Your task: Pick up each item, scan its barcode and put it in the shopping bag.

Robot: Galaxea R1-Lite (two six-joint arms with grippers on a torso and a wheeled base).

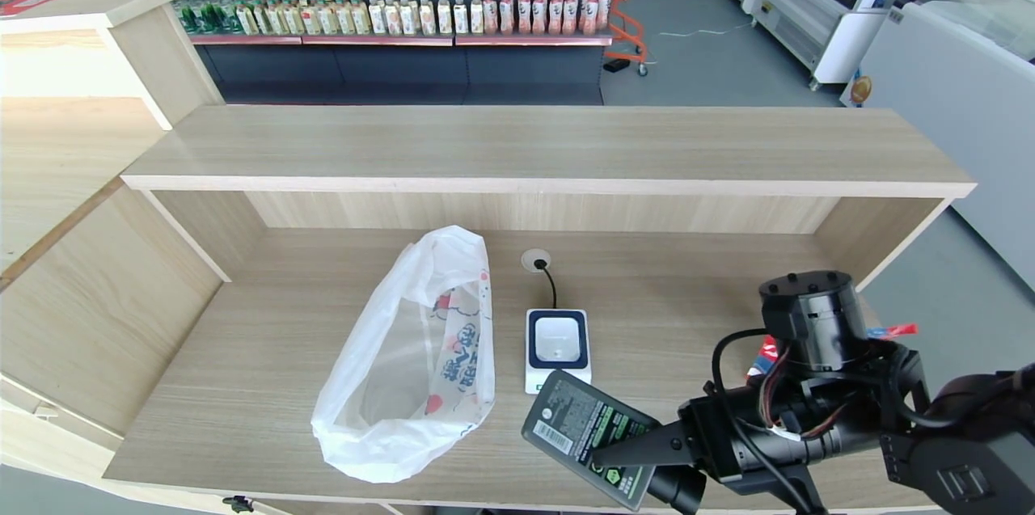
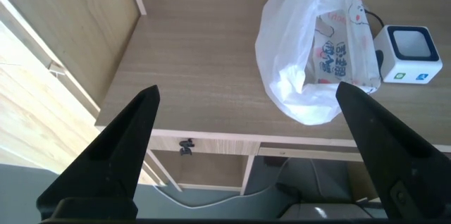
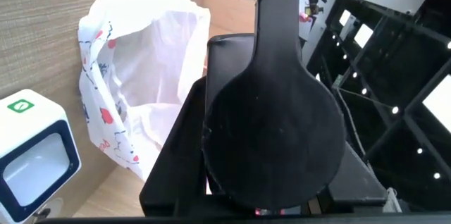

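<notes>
The right end effector (image 1: 639, 450) is clamped on one end of a flat dark packet (image 1: 578, 426), holding it above the near edge of the counter (image 1: 267, 353). The packet sits just on the near side of the scanner (image 1: 557, 347) and a little to its right, so the scan window lies away from the robot and slightly leftward.

The packet's long axis runs from far-left to near-right, at a slant to the fingers. Its white barcode label (image 1: 553, 437) is on the upward face, near the left corner. The scanner's window also faces up (which is the awkward part), so I judge that the labelled face must be rolled over toward the window, not merely carried forward.

The shopping bag (image 1: 412, 361) lies just left of the scanner, nearly touching it, with its mouth agape. From the scanner, the drop would be a short leftward shift.

The left end effector (image 2: 248, 94) hangs off the near-left corner of the counter with its fingers spread wide and nothing in them. The right arm is clearly the nearer to both scanner and bag.
</notes>
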